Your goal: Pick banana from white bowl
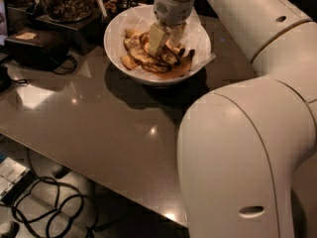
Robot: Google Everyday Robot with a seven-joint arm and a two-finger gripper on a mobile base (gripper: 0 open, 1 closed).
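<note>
The white bowl [115, 44], lined with white paper, stands at the back of the dark table. It holds several brown-streaked bananas. The palest, speckled banana [137, 47] lies on the left of the pile. My gripper [166, 37] reaches straight down into the bowl from above, its tips among the bananas at the middle of the pile, just right of the pale banana. The gripper's wrist hides part of the back rim of the bowl.
A black box with a cable [35, 47] sits left of the bowl, and a jar of nuts [67, 1] stands behind it. My large white arm [247, 148] fills the right side. The table's front edge [99, 182] runs diagonally, with cables on the floor [49, 209] below.
</note>
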